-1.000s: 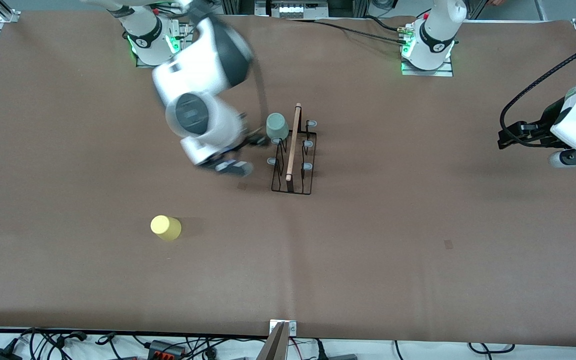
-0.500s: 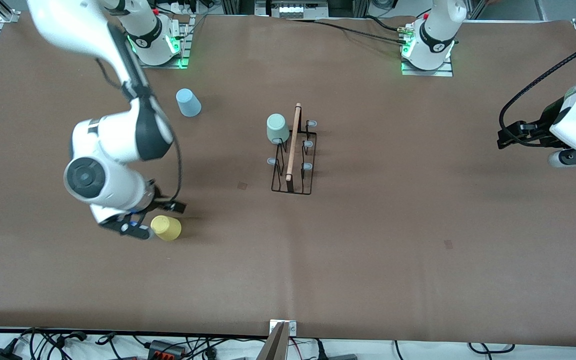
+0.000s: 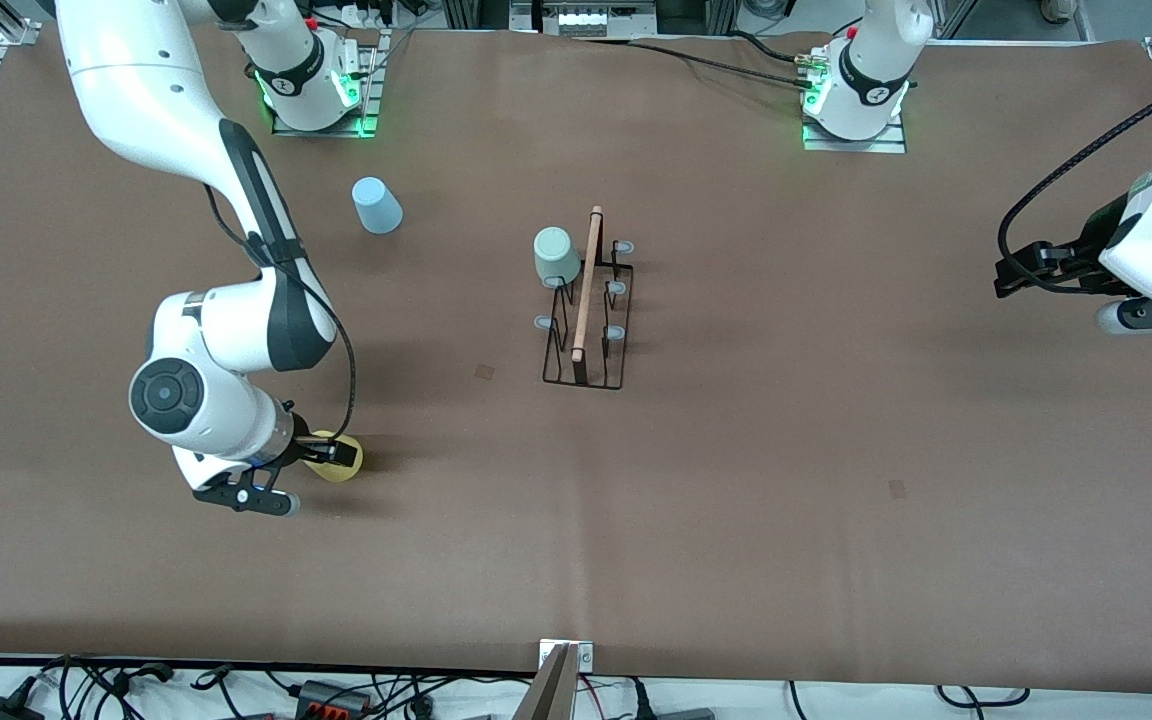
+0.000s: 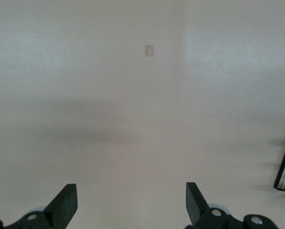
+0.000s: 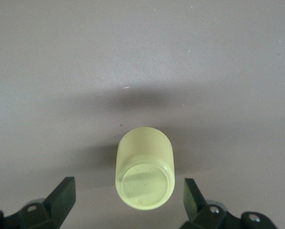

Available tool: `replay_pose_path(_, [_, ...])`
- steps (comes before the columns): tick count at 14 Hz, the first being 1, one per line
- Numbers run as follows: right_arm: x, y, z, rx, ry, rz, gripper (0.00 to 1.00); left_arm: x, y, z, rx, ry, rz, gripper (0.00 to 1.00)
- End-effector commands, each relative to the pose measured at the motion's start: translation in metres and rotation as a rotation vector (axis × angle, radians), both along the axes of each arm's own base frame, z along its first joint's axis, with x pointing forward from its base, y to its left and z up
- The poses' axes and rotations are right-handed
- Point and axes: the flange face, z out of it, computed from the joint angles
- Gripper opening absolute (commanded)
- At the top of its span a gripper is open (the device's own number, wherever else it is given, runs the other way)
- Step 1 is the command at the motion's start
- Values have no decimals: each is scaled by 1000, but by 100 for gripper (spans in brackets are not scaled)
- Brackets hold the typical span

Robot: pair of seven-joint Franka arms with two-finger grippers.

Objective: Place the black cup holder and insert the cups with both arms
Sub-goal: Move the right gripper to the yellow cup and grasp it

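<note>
The black cup holder (image 3: 586, 372) stands mid-table, wooden rod on top, and its corner shows in the left wrist view (image 4: 284, 168). A pale green cup (image 3: 555, 255) hangs upside down on one of its pegs. A yellow cup (image 3: 347, 466) stands upside down toward the right arm's end, nearer the front camera. My right gripper (image 3: 311, 462) is open over it; in the right wrist view the yellow cup (image 5: 144, 168) sits between the spread fingers of the gripper (image 5: 128, 200), untouched. A light blue cup (image 3: 376, 205) stands upside down near the right arm's base. My left gripper (image 3: 1086, 290) waits open and empty (image 4: 131, 205).
The brown mat (image 3: 736, 500) covers the whole table. A small patch (image 3: 897, 488) marks it toward the left arm's end, also in the left wrist view (image 4: 149, 50). Cables lie along the table's near edge (image 3: 236, 690).
My right arm swung from beside the rack down to the yellow cup and now hangs over it with fingers either side. The left arm has not moved.
</note>
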Motion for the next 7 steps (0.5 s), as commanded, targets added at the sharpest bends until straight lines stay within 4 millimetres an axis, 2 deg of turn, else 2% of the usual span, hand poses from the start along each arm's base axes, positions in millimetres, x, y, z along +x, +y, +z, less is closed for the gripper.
replay_pose_path(1, [7,-5,-12,6,5,81,100,-8,-1,5,-20,1,6,100])
replay_pose_path(3, [8,-12,-23,6,16,127,100,-8,0,5,-20,1,6,100])
replay_pose_path(6, [9,-10,-33,3,25,137,100,-7,1,4,-20,2,7,100])
replay_pose_path(7, [9,-11,-34,2,28,134,88,-7,1,4,-20,2,6,100])
